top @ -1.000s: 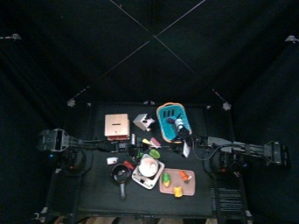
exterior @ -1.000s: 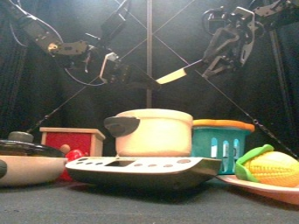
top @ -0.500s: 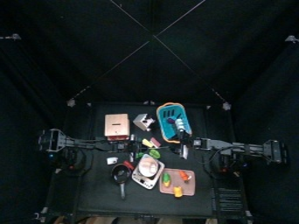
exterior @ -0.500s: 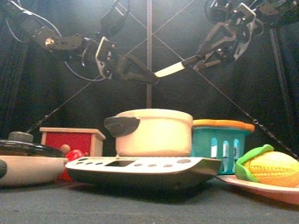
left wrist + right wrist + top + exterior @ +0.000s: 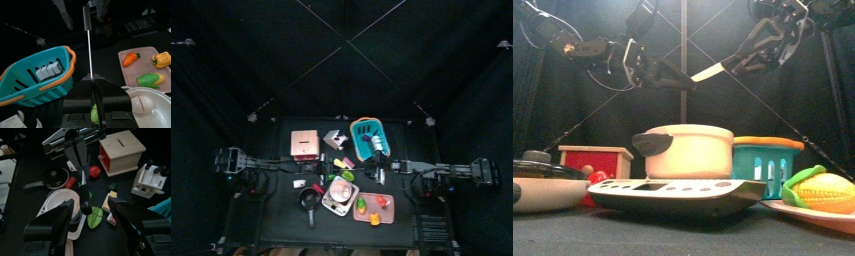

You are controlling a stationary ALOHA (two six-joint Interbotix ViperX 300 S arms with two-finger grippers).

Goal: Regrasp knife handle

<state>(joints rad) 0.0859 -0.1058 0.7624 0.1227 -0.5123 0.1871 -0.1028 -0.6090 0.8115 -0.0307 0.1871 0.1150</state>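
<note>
The left gripper [image 5: 647, 70] clamps the knife [image 5: 704, 73] by its blade high above the table [image 5: 285, 190], presenting the black handle toward the right gripper [image 5: 751, 62], whose jaws stand wide apart to receive it.

The black tabletop [image 5: 281, 190] is carrying a teal basket [image 5: 369, 135], a wooden box [image 5: 305, 142], a toy stove, a frying pan [image 5: 309, 201] and a pink tray [image 5: 376, 208].

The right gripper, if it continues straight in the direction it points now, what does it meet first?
Most likely the knife that the left gripper holds up in the air. In the right wrist view the right gripper has open jaws on either side of the handle end. Depth is unclear.
</note>
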